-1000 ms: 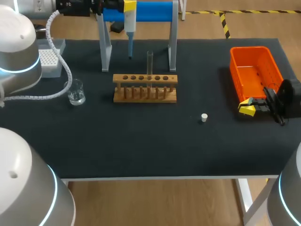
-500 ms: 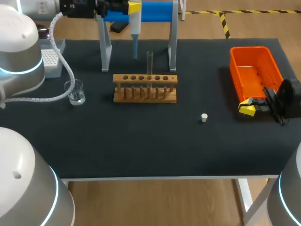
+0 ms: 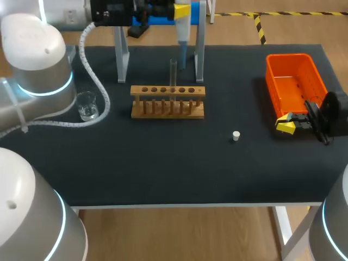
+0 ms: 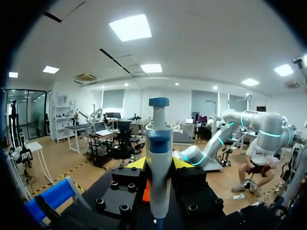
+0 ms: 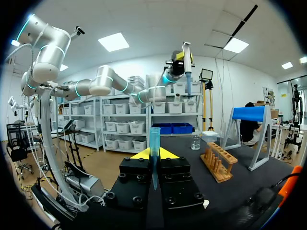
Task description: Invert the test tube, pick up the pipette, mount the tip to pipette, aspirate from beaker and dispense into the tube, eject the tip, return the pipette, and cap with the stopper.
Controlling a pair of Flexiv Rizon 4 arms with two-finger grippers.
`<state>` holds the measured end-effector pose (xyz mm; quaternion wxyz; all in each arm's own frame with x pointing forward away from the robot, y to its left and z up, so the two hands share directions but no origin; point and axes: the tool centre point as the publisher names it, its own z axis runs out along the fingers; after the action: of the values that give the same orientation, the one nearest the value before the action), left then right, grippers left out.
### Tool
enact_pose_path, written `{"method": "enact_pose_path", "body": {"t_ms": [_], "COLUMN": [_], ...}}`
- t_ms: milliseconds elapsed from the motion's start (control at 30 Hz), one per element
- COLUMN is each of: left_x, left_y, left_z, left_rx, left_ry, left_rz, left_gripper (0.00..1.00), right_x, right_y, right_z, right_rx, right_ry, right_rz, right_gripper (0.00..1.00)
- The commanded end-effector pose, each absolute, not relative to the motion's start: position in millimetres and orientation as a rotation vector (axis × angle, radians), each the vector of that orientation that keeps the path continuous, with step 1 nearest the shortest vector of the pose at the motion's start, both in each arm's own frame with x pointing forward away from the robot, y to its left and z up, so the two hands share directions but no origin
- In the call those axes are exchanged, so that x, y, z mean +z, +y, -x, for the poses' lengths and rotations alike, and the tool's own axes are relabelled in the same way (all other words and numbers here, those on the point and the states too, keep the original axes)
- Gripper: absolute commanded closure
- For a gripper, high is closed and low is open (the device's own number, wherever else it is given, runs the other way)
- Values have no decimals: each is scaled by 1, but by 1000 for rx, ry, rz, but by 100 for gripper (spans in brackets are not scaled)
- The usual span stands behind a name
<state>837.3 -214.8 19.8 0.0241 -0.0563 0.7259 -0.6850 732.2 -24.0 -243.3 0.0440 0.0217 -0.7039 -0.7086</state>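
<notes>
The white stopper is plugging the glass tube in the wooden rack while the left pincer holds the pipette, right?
No: the stopper lies on the table, apart from the rack, as the head view shows. The left pincer does hold the pipette.

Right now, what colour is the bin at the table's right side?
Orange; the bin shows best in the head view.

The desk (image 3: 163, 168) carries one wooden rack (image 3: 167, 103) with six holes, one test tube (image 3: 173, 72), one beaker (image 3: 87, 106), one white stopper (image 3: 235, 136), one orange bin (image 3: 294, 64) and one blue-barred stand (image 3: 122, 60). There is one pipette (image 4: 158, 163) and one pipette tip (image 5: 154, 153). Two pincers show: the left pincer (image 3: 182, 10) and the right pincer (image 3: 285, 124).
</notes>
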Motion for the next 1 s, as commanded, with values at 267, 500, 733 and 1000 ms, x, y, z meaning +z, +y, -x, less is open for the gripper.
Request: {"method": "enact_pose_path", "body": {"t_ms": [267,500,733,1000], "left_x": [11,1,-2,-6], "left_y": [-246,-244,-243,-243], "left_z": [-827,-821,-815,-811], "left_rx": [-2155,-2149,-2156,-2172], "left_ry": [2239,2230,2241,2239], "left_rz": [142,133,146,152], "left_gripper": [100,100,100,100], "right_x": [-244,-244,-244,-244], "right_y": [-25,-25,-25,-25], "right_z": [-731,-731,-731,-731], "right_rx": [-2166,-2166,-2166,-2166], "right_ry": [-2153,-2153,-2153,-2153], "right_rz": [-67,-67,-67,-67], "right_gripper": [100,100,100,100]}}
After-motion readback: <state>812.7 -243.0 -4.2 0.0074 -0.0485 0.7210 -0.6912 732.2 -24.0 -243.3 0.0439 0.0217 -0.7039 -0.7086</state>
